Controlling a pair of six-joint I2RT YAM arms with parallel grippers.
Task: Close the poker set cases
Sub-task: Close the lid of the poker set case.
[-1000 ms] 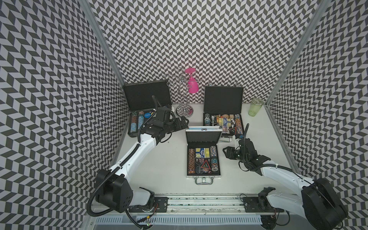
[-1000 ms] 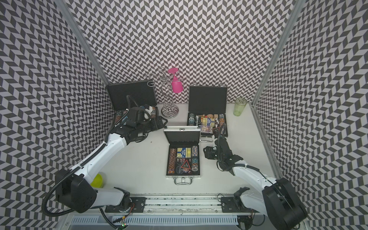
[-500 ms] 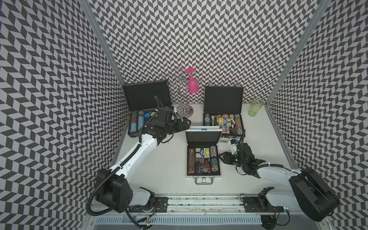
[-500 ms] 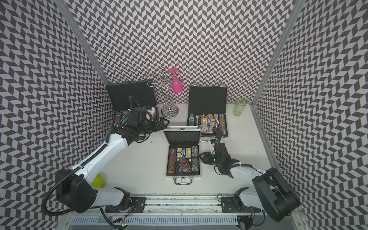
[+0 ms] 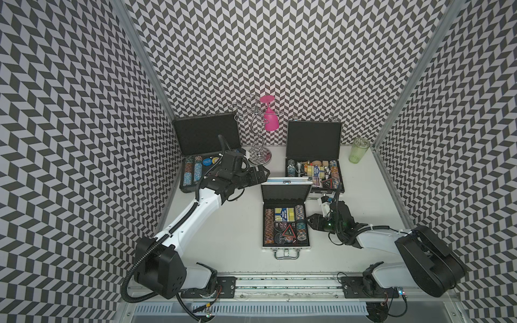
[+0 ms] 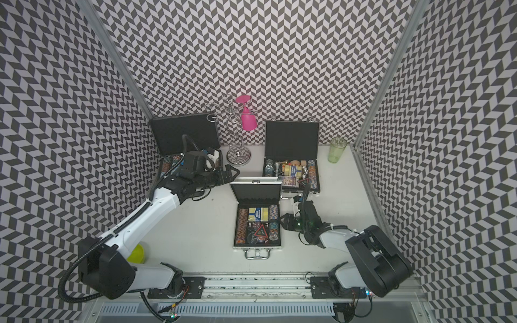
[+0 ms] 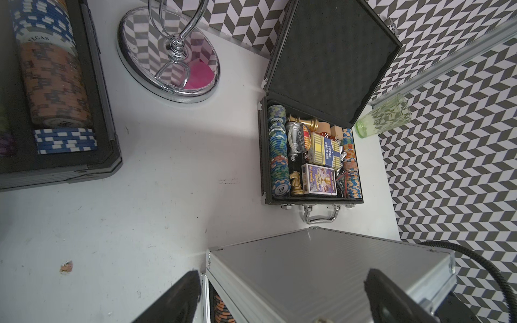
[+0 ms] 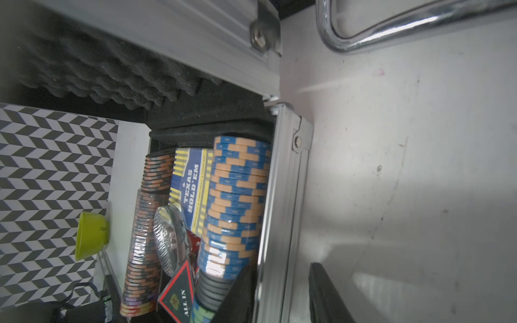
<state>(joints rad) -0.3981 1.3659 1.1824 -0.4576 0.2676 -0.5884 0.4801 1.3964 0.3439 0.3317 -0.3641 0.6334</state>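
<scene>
the small silver case (image 5: 285, 247), at the middle of the desk (image 5: 223, 223) with its lid (image 5: 286, 191) upright and hinge parallel to the front edge, is approached from behind by the wide-open left gripper (image 5: 260, 176), the farther one, while its right wall is straddled by the right gripper (image 8: 279, 267), whose grip cannot be told.

Silver case (image 6: 256, 192) lid up; right gripper (image 6: 282, 221) at its side wall.

Top views bright, even; right wrist view dim, perhaps blurred.

2 overhead views, 2 wrist close-ups
</scene>
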